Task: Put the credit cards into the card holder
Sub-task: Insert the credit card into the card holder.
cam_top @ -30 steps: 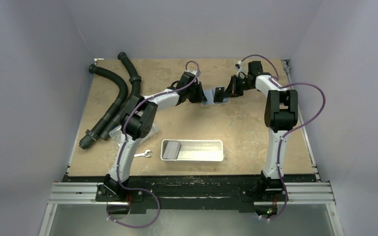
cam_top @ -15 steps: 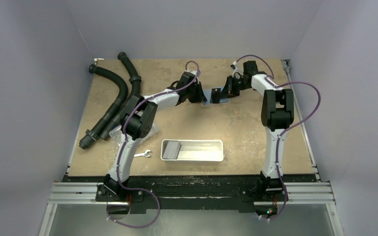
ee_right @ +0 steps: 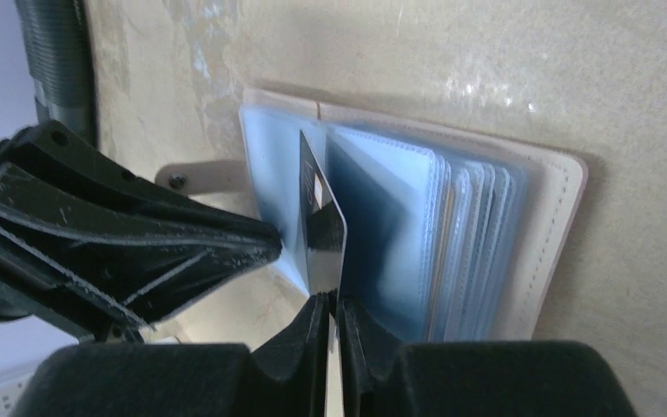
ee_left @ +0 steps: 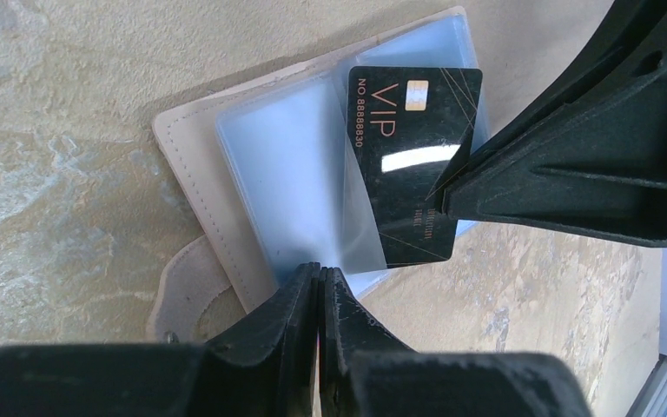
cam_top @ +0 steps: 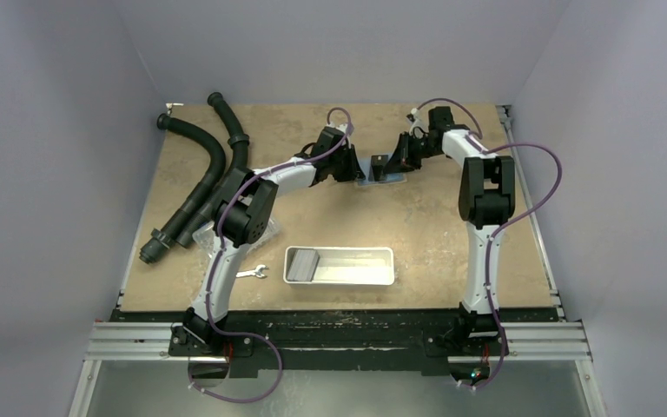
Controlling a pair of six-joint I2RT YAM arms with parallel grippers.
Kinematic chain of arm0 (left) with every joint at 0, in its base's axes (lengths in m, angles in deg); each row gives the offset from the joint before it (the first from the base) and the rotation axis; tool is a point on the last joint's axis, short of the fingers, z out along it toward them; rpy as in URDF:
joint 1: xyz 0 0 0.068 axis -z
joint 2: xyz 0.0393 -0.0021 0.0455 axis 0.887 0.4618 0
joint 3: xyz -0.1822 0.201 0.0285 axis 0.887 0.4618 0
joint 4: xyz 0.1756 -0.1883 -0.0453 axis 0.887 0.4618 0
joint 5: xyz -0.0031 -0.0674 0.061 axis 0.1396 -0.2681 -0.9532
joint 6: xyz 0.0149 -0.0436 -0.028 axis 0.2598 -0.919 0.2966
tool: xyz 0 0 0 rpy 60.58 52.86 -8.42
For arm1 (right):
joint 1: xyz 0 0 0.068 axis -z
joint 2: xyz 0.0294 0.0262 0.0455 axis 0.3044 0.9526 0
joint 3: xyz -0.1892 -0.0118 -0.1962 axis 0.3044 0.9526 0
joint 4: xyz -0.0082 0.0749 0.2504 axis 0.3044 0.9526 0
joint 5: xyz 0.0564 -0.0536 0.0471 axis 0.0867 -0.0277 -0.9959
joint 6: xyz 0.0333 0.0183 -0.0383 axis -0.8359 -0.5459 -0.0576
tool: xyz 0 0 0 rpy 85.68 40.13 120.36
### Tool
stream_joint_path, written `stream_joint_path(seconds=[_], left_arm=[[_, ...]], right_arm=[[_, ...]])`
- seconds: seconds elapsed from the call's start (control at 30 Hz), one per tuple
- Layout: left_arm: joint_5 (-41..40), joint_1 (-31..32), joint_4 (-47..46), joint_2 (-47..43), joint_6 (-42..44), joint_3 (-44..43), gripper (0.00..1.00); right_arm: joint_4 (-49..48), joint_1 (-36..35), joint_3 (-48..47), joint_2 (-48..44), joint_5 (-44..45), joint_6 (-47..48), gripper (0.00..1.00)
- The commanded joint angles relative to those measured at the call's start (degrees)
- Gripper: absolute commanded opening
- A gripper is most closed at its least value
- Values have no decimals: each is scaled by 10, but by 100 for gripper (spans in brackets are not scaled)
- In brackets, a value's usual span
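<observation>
Grey stack at the L end of the tray, well apart from the card holder on the arm-base side. Prob more cards waiting; can't confirm from the top view.

L gripper: fingers pressed together, pinching the card holder by the edge of a clear sleeve.

The card holder lies open on the table between both grippers, beige cover down, sleeves fanned.

The black card sits over the holder's half nearer the R gripper. It's tipped up on edge, w/ the edge toward the spine just under the pinched sleeve and most of it outside.

R gripper: fingers nearly together w/ the card's edge between them, so pinching it as far as the wrist view shows.

Step in hand, I'd say: feeding this card into its pocket, only partway in.

Next you need to:
- slide it toward the spine, square to the sleeve mouth
- use the L pinch to hold that mouth open
- let go only once it's seated

Skew will prob jam a corner.
</observation>
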Motion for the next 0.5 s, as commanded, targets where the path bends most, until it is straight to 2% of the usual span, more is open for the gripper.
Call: stream_joint_path(seconds=[0.0,0.37,0.47], left_arm=[[-14,-8,20,6,12,14,7],[-4,-10,12,8,9,16,7],[-3,-10,11,8,10,15,6]], right_arm=[[-54,-4,23,-22,28,-32,18],[-102,-8,58,-38,39,-66,31],[-129,-8,83,-51,51,-82,31]])
